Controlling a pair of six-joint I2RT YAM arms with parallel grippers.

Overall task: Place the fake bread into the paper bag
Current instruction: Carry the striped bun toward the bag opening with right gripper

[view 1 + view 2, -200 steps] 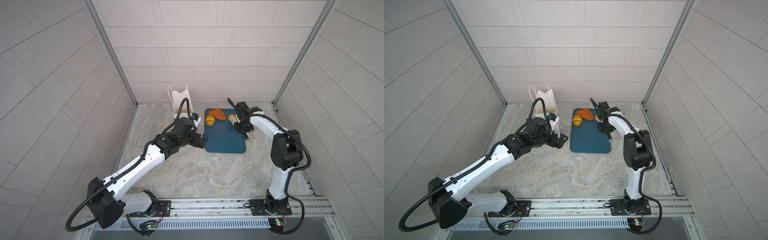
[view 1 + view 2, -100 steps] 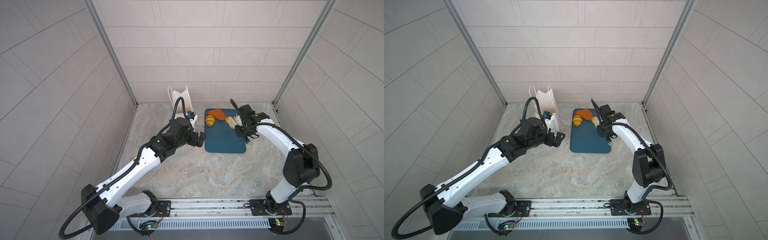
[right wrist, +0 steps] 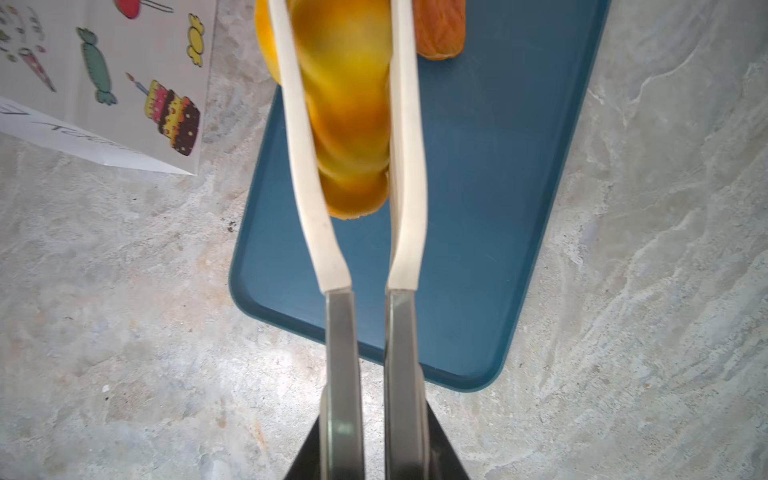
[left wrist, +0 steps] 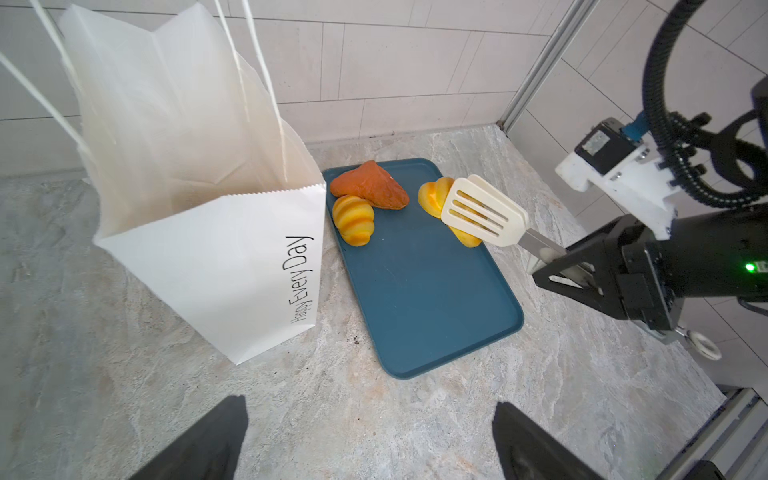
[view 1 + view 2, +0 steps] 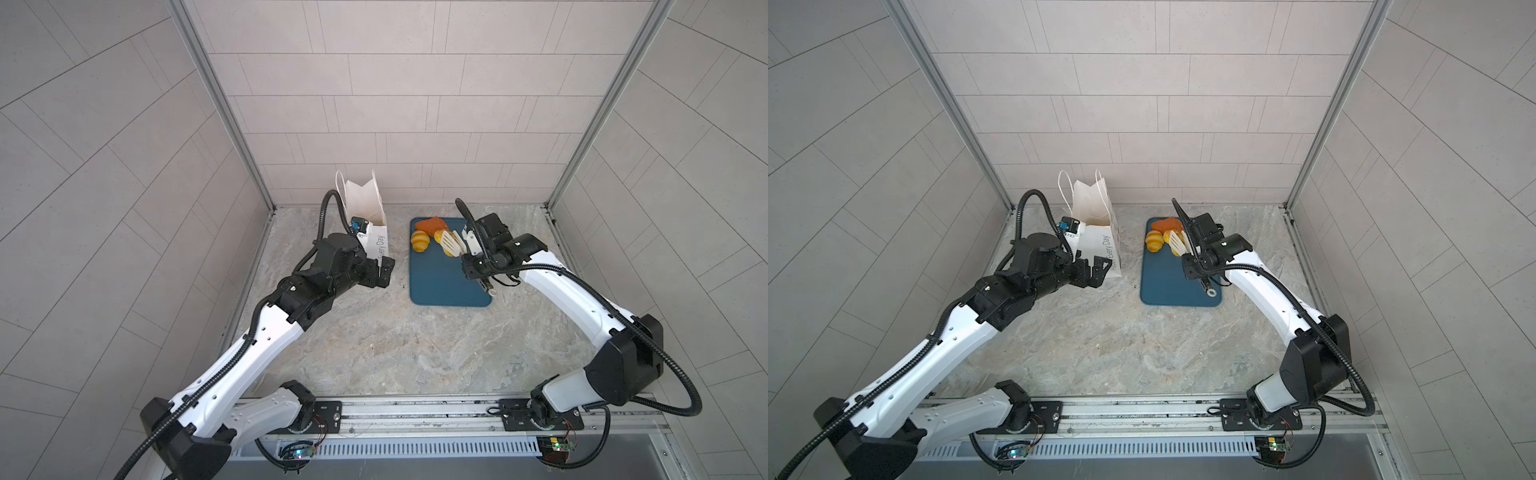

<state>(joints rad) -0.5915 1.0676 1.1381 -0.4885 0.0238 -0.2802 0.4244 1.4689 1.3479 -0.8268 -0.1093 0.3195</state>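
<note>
The white paper bag (image 5: 365,203) (image 5: 1092,203) (image 4: 216,257) stands open at the back left. My left gripper (image 5: 384,272) (image 5: 1096,270) (image 4: 370,415) hovers open and empty just in front of it. My right gripper (image 5: 473,259) (image 5: 1194,259) (image 3: 374,440) is shut on the metal handles of white slotted tongs (image 5: 453,243) (image 4: 482,216) (image 3: 303,145). The tongs clamp a yellow croissant (image 4: 432,199) (image 3: 345,104) over the tray's far right; I cannot tell whether it touches the tray. A second yellow croissant (image 5: 419,242) (image 4: 353,220) and an orange-brown triangle (image 5: 432,225) (image 4: 368,191) lie at the tray's far end.
The flat dark teal tray (image 5: 449,282) (image 5: 1175,286) (image 4: 436,299) (image 3: 498,208) lies on the marble floor right of the bag, a narrow gap between them. Tiled walls close in the back and both sides. The bag's cord handles (image 4: 257,62) stand up above its mouth.
The right arm's elbow has swung out to the right and down, with the tongs staying at the tray's far end. The left gripper has drifted slightly left, still open.
</note>
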